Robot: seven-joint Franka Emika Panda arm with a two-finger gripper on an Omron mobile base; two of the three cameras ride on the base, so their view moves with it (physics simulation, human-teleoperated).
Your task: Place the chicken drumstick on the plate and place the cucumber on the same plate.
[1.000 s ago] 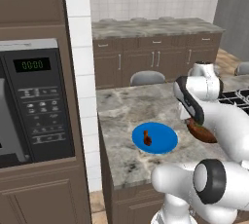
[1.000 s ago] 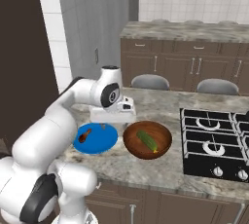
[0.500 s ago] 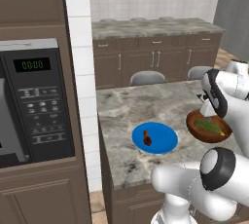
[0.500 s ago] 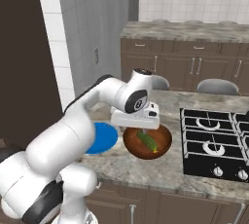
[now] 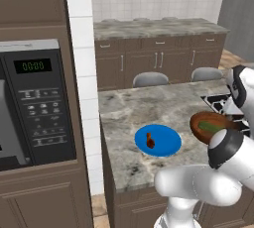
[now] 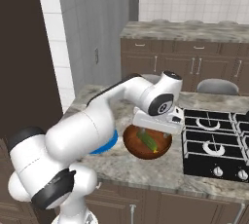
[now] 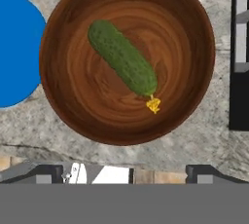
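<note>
over the granite counter (image 5: 134, 110), gripper (image 6: 154, 129) hangs fully open and empty above cucumber (image 7: 122, 58) in wooden bowl (image 7: 189, 47).

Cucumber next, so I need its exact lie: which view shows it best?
The hand view: the cucumber lies whole and diagonal in the wooden bowl, seen from above. The right base view shows it small, under the hand. The left base view gives a green sliver.

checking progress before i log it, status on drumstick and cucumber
Tool open, empty, above bowl. Drumstick on plate. Cucumber lying in bowl, nothing on top of it.
</note>
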